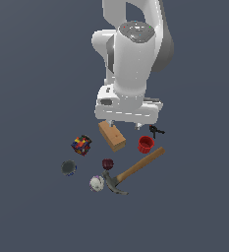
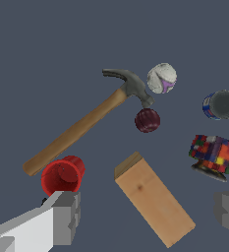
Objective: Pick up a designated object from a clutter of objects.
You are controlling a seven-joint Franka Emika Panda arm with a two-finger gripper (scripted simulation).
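Now the claw (image 2: 148, 216) hangs wide and empty above the wooden block (image 2: 154, 199), so it should shift sideways to the red cup (image 2: 62, 177), which stands on the desk (image 1: 32, 88) just beside the hammer (image 2: 81, 125) handle, and descend without touching that handle.

The red cup (image 2: 62, 176) lies hemmed in on two sides: the hammer (image 2: 81, 127) handle runs just beside it, nearly touching, and the wooden block (image 2: 154, 201) lies near on the other side, leaving a bare strip of worktop (image 2: 106, 162) between cup and block. In the exterior view a black clamp (image 1: 156, 130) sits just beyond the cup, but the cup's side toward the exterior view's right is open worktop. The maroon object (image 2: 147, 120), white ball (image 2: 161, 78), dark disc (image 2: 220, 105) and multicoloured cube (image 2: 215, 153) lie past the block and hammer head, well apart from the cup.
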